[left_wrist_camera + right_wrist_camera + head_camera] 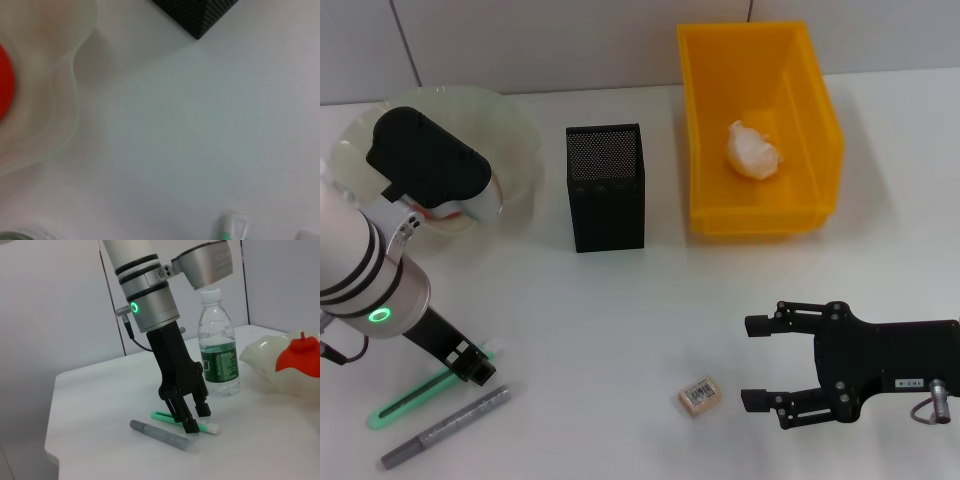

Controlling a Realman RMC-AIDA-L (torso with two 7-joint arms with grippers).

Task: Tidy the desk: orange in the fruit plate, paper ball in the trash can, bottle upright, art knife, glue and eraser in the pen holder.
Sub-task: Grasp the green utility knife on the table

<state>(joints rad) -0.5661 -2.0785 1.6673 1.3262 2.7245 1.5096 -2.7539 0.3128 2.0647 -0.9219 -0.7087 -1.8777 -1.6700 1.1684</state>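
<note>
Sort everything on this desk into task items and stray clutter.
Task items: orange, fruit plate, paper ball, trash can, bottle, eraser, pen holder, green stick and grey stick (probably the knife and glue).
Stray clutter: nothing else in view.

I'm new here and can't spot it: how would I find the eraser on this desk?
Start at the big yellow trash can at the back, then come straight toward the near edge of the white desk. There lies the eraser, just off the open right gripper. It is a tiny beige block with a printed label, much shorter than the pens.
</note>
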